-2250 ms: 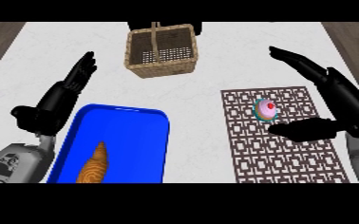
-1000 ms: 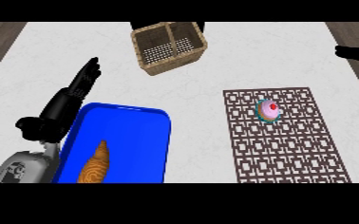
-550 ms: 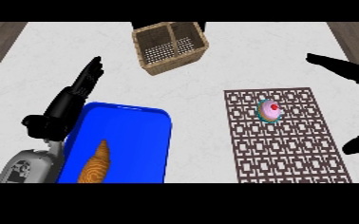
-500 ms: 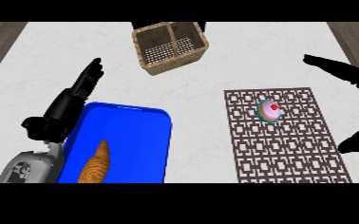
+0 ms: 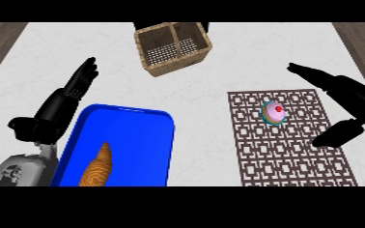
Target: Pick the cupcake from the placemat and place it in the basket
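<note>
Change: right hand (image 5: 341,96) has come further in from the right edge since half a second ago and now reaches over the right side of the mat; left hand has shifted a little to the left; cupcake, basket and tray lie as they did.
Right hand: black, spread wide, holding nothing. Fingers (image 5: 314,73) point up and left above the mat's upper right corner; thumb (image 5: 336,134) points down and left over the mat's right edge.
Cupcake (image 5: 273,112): upright on the mat, just left of the right hand, level with the gap between fingers and thumb. Not touched. Pink top with a red dot, teal rim.
Mat (image 5: 288,145): dark brown lattice, rectangular, flat on the counter, under and left of the right hand.
Basket (image 5: 173,47): woven, tan, turned at a slant, with a handle arching over the middle. Well away from the right hand, up and to its left, near the far edge of the counter.
Left hand (image 5: 68,96): black, at the left side, fingers straight and pointing up and right, holding nothing. It rests just beyond the tray's upper left corner.
Tray (image 5: 121,147): bright blue with rounded corners, just right of the left forearm.
Croissant (image 5: 99,166): orange-brown, long and tapered, lying in the near part of the tray, right of the left forearm.
Counter (image 5: 242,63): pale, marbled, under everything.
</note>
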Controlling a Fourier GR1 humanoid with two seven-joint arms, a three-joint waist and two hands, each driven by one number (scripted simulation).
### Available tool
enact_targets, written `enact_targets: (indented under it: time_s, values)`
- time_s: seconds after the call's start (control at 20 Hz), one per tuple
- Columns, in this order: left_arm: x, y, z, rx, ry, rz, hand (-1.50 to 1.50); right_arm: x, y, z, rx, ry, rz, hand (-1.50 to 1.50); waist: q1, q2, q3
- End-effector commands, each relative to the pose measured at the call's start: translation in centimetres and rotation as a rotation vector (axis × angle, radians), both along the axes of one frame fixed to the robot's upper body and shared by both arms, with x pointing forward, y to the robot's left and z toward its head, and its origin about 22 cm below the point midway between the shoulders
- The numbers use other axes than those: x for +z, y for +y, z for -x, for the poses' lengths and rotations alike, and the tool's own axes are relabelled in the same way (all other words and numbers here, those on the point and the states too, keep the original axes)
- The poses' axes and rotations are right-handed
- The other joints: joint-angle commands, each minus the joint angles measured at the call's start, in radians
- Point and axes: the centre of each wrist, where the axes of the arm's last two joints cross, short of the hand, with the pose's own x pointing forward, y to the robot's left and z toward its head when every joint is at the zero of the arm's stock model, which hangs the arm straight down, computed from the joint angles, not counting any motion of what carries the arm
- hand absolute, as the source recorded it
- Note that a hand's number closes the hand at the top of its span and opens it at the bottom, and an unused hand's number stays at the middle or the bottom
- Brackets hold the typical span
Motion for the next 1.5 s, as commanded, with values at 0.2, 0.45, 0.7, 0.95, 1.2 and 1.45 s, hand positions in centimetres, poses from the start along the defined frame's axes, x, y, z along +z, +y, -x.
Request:
enact_targets:
  time_s: [0.2,0.45,0.7,0.95,1.2,1.45]
  values:
    - [-2.9,-2.4,-0.5,-0.020,0.006,0.022,0.00,-1.7,0.5,-1.2,0.034,-0.035,-0.034,-1.50,-0.005,0.000,0.000]
    - [1.2,-2.6,-0.4,0.002,0.009,0.004,0.00,-0.8,0.8,-0.6,0.067,-0.009,-0.065,-1.50,-0.005,-0.002,0.000]
    - [0.6,-1.2,-0.2,0.000,0.005,-0.011,0.00,-0.2,1.6,0.5,0.055,0.000,0.001,-1.50,-0.005,-0.002,0.000]
    - [-0.9,-0.8,0.0,0.005,-0.008,-0.011,0.00,-3.3,1.4,-0.2,0.051,0.007,0.058,-1.50,-0.003,-0.001,0.000]
    - [-1.1,1.9,1.3,-0.013,0.000,0.012,0.00,-3.2,2.1,-0.8,0.020,0.004,0.083,-1.50,0.000,-0.001,0.000]
    - [-2.2,-0.3,0.6,-0.015,-0.013,0.003,0.00,-4.8,2.8,-1.5,0.029,0.014,0.091,-1.50,-0.002,0.000,0.000]
